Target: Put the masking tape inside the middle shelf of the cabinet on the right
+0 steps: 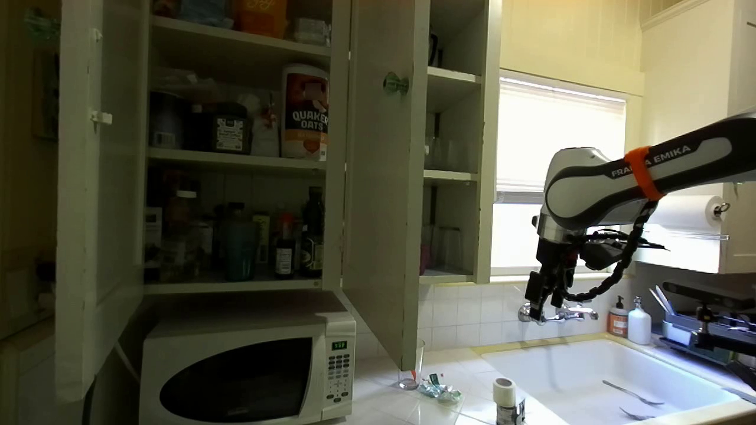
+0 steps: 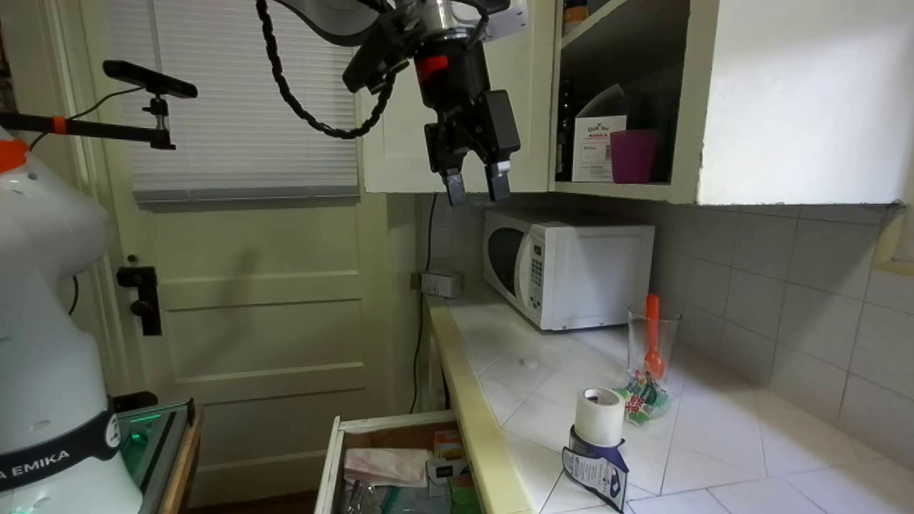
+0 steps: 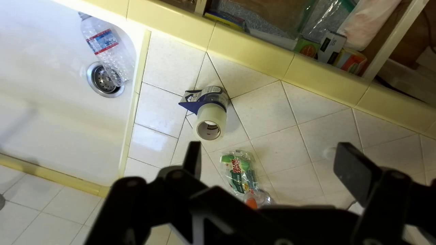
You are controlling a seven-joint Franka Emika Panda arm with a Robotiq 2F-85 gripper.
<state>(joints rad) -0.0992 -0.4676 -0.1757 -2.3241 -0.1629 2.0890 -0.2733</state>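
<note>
While pincer (image 2: 477, 188) hangs above table (image 2: 714, 442), two jaws spread apart, one masking tape roll (image 2: 600, 421) sits atop one labelled package (image 2: 596, 471) on table. Near: one glass (image 2: 670, 339), one orange spoon (image 2: 653, 325) inside. Sink (image 1: 561, 375): one bottle (image 3: 107, 47), two utensils (image 1: 632, 392). Cabinet (image 1: 489, 130): three boards (image 1: 455, 75) visible, middle shelf (image 1: 452, 176) partly hidden by door (image 1: 384, 177), glassware (image 1: 438, 154) there too dim to count.

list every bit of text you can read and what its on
"QUAKER OATS": canister
"FRA", "A EMIKA", split by orange band: arm
"A EMIKA": robot base
"MASALA": box
"Brite", blurry: wrapper
Too small, cut off or blurred: microwave clock, bottle labels, jar label, orange package, drawer boxes, packaging under the tape
</note>
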